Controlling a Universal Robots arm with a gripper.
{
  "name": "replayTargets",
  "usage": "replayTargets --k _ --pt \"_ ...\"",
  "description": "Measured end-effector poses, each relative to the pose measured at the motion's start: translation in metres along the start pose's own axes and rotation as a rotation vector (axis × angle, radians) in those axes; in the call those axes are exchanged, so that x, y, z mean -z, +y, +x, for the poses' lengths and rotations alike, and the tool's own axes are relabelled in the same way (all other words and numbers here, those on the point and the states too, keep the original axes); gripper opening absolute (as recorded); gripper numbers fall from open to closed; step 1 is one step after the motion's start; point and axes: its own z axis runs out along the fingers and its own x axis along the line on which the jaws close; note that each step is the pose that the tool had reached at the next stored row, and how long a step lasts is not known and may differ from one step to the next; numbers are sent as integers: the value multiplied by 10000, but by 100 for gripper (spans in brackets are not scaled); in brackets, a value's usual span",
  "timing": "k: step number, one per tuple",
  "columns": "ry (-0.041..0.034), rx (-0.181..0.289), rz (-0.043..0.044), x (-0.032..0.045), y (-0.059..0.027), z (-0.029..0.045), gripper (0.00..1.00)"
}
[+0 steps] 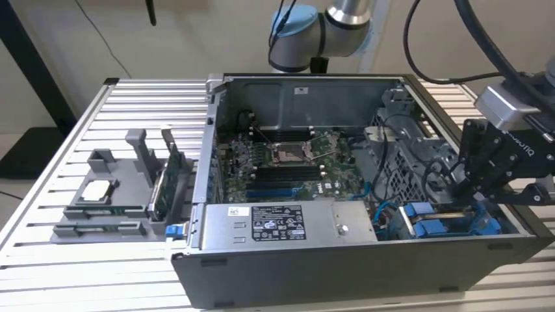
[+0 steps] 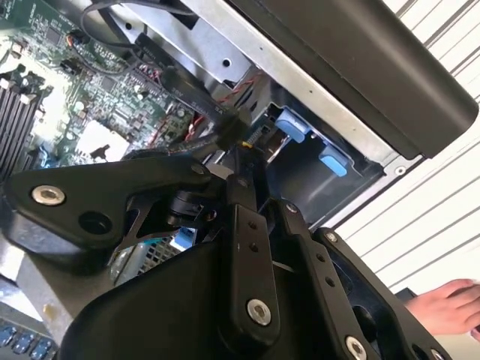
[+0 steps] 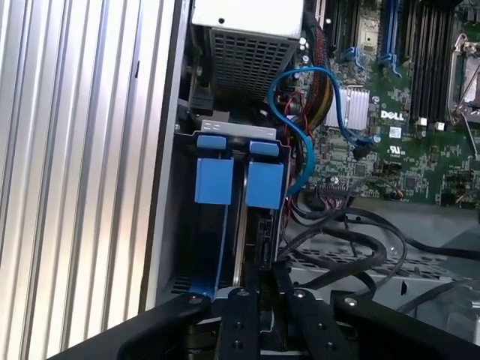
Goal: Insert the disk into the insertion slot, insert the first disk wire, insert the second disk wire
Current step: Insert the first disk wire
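Bench (image 1: 130, 104): ribbed aluminium slats are carrying everything, and the grooves look made for bolting fixtures down.
Parts tray (image 1: 104, 195): at the exterior view's left, a grey moulded holder is propping spare boards on edge, presumably so they can be lifted out cleanly.
Computer case (image 1: 347, 276): dark grey sheet steel, lying on its side with the panel off, so its inside is facing up toward the arm.
Power supply (image 1: 286, 224): a silver box with a white label is sitting along the near wall.
Motherboard (image 1: 286, 156): a flat green board with long black slots is lying on the case floor.
Disk (image 3: 264, 184): by my reckoning it is already sitting in the insertion slot (image 3: 241, 217), showing its glossy blue plastic front just beside a second blue carrier (image 3: 214, 180).
Pincer (image 3: 260, 262): at the exterior view's right, its black linked metal fingers are reaching down at the disk's end. They appear to be pinching the black disk wire (image 2: 214, 120), probably to line up its plug.
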Motion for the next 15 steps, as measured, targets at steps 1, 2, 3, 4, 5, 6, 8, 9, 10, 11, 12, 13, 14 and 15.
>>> replayTargets --k 1,2,3,4,5,6,8,9,10,11,12,13,14,15 --pt "-4 -68 12 -4 -1 -3 19" --pt "-11 -144 22 -9 -1 -4 19" --pt "-18 -227 30 -12 -1 -6 19" --pt "-24 -305 36 -14 -2 -7 19" --pt "-28 -401 43 -15 -2 -7 19" --pt "-36 -505 50 -17 -2 -8 19" --pt "-58 -734 67 -23 -2 -8 19" --pt "-68 -842 75 -25 -3 -7 19" --pt "-76 -933 81 -27 -3 -7 19" --pt "-83 -1000 86 -30 -3 -9 19" --pt "-88 -1055 90 -33 -3 -10 19" --pt "-88 -1093 93 -35 -3 -10 19" --pt "-88 -1110 95 -36 -3 -10 19" --pt "-88 -1118 97 -38 -4 -9 19"
